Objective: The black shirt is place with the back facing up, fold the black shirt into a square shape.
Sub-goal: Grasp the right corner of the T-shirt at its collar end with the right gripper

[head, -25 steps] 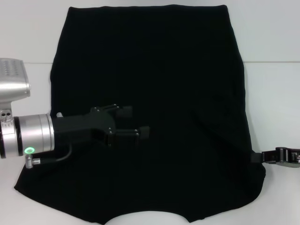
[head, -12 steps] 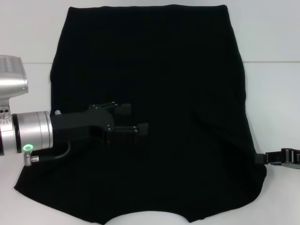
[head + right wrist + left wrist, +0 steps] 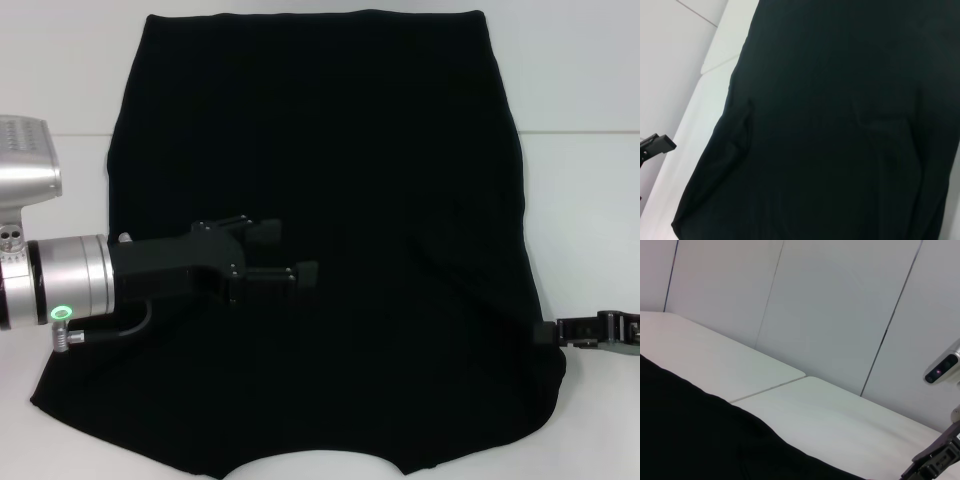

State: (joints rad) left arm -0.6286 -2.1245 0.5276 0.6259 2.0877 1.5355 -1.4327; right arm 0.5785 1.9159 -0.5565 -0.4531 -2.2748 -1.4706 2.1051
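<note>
While the black shirt [image 3: 330, 200] lies spread flat, the fold turns on which edge each arm can reach.
Shirt position: it covers most of the white bench [image 3: 580, 250], long axis running away from the robot, the curved neck cut-out at the near edge, the straight hem at the far edge.
Left pincer [image 3: 285, 252]: out over the left-centre of the cloth, pointing toward the robot's right, its two fingers spread apart and pinching nothing.
Right pincer [image 3: 560, 333]: just beside the shirt's near right edge, at the cloth's border; whether it has cloth I cannot tell.
Nearer arm: my judgement is that the right is better placed for a side edge; the left would have to pull back to reach one.
Surface: smooth and pale, a seam line crossing under the cloth.
Room: bare bench on both sides, plain panelled wall [image 3: 840, 300] behind.
</note>
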